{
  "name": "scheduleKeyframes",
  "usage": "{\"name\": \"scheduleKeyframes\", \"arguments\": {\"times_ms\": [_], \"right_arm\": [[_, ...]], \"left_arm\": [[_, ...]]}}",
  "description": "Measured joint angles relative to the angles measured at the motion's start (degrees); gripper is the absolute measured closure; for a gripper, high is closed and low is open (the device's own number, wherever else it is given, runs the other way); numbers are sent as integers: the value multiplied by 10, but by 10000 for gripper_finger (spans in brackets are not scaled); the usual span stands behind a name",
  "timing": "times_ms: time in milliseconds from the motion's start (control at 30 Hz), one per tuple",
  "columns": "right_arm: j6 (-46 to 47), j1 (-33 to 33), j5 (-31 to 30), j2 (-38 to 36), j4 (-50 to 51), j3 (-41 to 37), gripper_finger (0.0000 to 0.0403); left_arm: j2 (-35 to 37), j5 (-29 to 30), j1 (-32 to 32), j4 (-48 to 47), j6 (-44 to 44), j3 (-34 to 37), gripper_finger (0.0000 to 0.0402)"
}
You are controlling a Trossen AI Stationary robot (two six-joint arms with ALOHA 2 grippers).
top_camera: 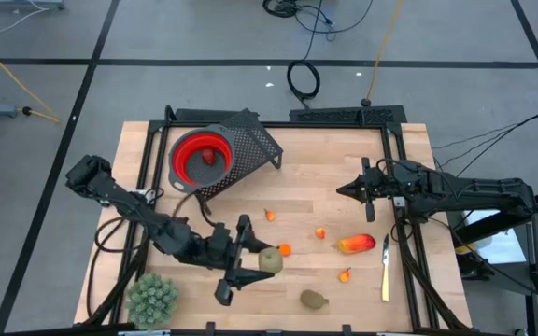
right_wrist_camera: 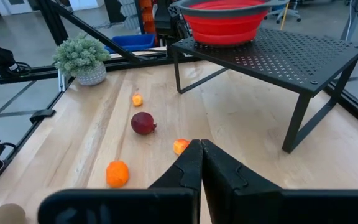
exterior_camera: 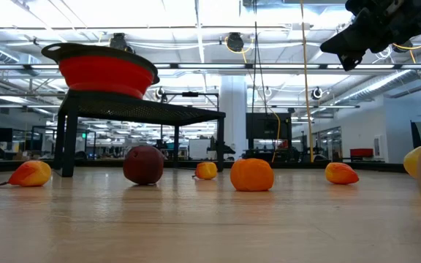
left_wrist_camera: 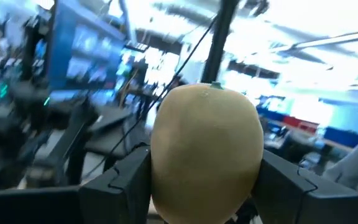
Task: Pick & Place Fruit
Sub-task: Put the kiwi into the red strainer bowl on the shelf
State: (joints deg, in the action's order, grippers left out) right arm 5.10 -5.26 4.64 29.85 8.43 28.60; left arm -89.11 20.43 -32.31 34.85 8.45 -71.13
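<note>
At nine o'clock on the table, the left gripper (top_camera: 247,252) is clamped across the middle of a brownish-green oval fruit (left_wrist_camera: 207,152), one finger on each flank, carried over the boards at about six o'clock. Judged light, rigid and smooth-skinned, it could slip or roll; a hold across the widest part looks right. At eleven o'clock a red bowl (top_camera: 203,157) sits on a black perforated stand (top_camera: 250,140), one dark red piece already inside. The stand's raised edge and legs lie on the route to the bowl and call for clearance.

Toward the centre, small orange bits (top_camera: 285,249) are scattered about, with a dark red ball (right_wrist_camera: 143,123) visible from the right wrist. At five o'clock lie the second oval (top_camera: 314,299) and a red-orange-yellow piece (top_camera: 356,245). At three o'clock the right gripper (top_camera: 357,189) hovers fully closed and empty. A spiky plant (top_camera: 152,299) stands at seven o'clock, near the left arm.
</note>
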Motion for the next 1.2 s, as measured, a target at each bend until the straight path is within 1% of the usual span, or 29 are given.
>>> {"name": "scheduleKeyframes", "arguments": {"times_ms": [233, 300, 467, 700, 800, 867, 967, 1100, 1200], "right_arm": [[0, 0, 0, 0, 0, 0, 403], [0, 0, 0, 0, 0, 0, 403], [1, 0, 0, 0, 0, 0, 403], [2, 0, 0, 0, 0, 0, 403], [2, 0, -1, 0, 0, 0, 403], [2, 0, -1, 0, 0, 0, 403], [2, 0, -1, 0, 0, 0, 403], [2, 0, -1, 0, 0, 0, 403], [2, 0, -1, 0, 0, 0, 403]], "left_arm": [[0, -87, 9, 99, -55, 0, 194], [0, -102, 9, 124, -65, 0, 194], [0, -105, 9, 135, -71, 0, 182], [0, -103, 9, 135, -69, 0, 180], [0, -62, 9, 149, -42, 0, 179], [0, -10, 9, 161, -3, 0, 179], [0, 86, 12, 161, 63, 0, 179], [0, 189, 13, 161, 144, 0, 179], [0, 258, 16, 160, 243, 0, 179]]}}
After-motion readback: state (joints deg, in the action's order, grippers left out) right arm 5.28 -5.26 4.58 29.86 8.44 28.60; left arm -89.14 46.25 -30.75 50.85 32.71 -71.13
